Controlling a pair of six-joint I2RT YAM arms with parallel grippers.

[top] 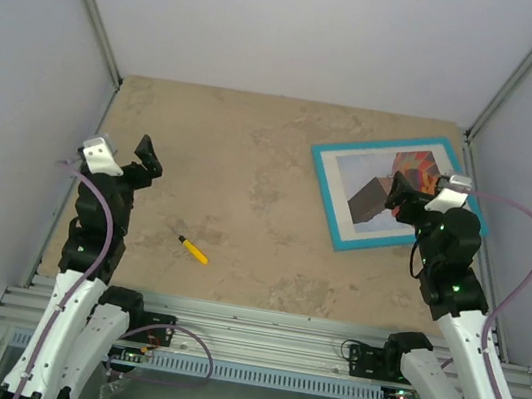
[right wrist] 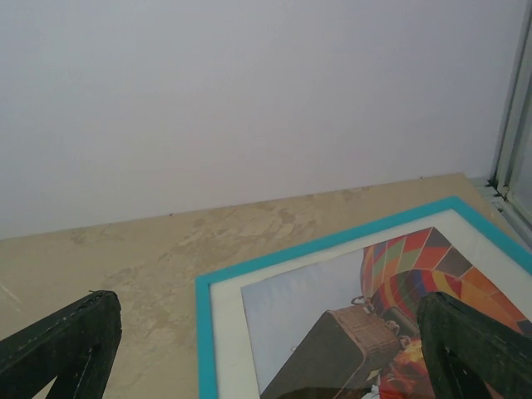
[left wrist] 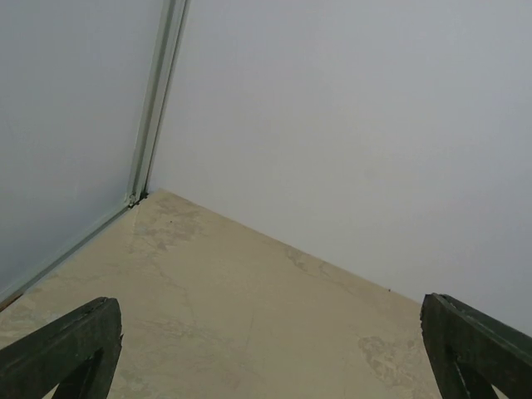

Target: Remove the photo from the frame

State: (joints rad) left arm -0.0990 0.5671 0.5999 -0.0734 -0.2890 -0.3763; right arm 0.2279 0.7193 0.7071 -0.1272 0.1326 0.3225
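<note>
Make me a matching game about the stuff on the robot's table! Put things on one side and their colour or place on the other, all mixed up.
Things:
1. frame
2. photo
3. small yellow tool
4. left gripper

Clues:
A. open, with nothing in it
B. turquoise border
C. lies by itself on the bare table
D. shows a hot-air balloon, inside a white mat

Pairs: 1-B, 2-D, 3-C, 4-A
</note>
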